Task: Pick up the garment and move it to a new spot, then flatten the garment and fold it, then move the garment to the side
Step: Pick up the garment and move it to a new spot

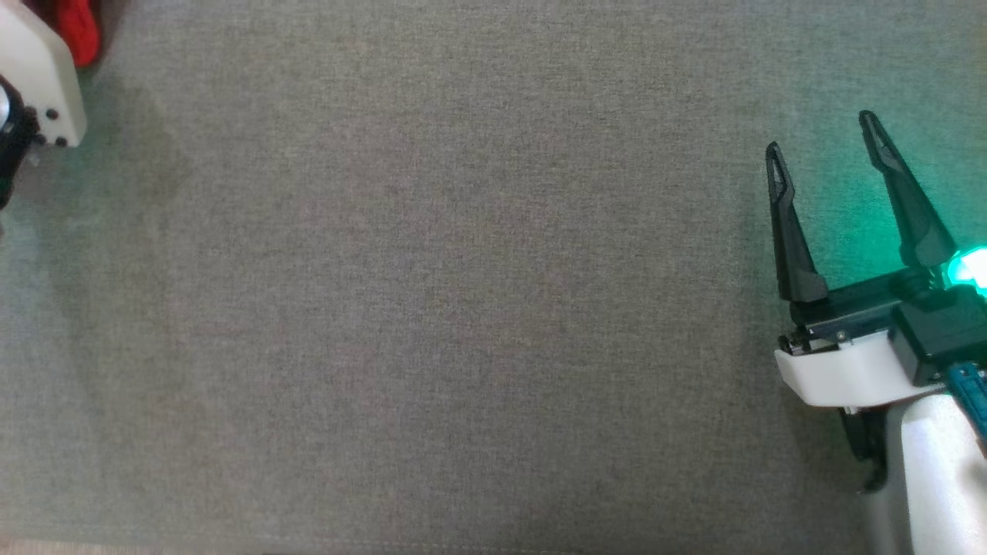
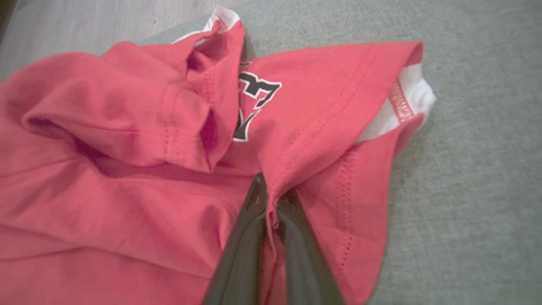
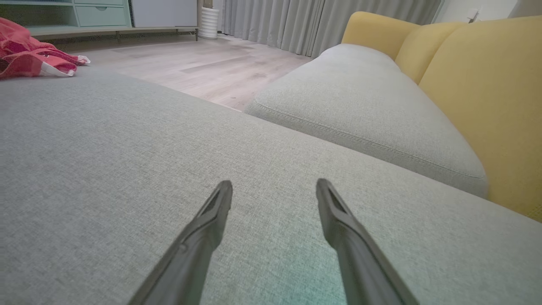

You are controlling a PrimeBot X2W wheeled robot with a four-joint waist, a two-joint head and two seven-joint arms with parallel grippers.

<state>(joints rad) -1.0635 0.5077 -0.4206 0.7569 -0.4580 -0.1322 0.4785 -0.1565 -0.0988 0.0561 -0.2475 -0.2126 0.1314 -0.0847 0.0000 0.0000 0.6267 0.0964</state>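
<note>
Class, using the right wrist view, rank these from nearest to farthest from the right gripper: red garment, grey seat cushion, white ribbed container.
1. Grey seat cushion, just to the right of the right gripper.
2. Red garment, far left.
3. White ribbed container, top centre, farthest back.

Soft even light, green glow, wrist-cam blur

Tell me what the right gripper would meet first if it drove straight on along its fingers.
Probably the grey upholstered surface: the right gripper, jaws open, points low across it. If it skims clear, the sofa's grey seat cushion comes next; depth is unclear.
</note>
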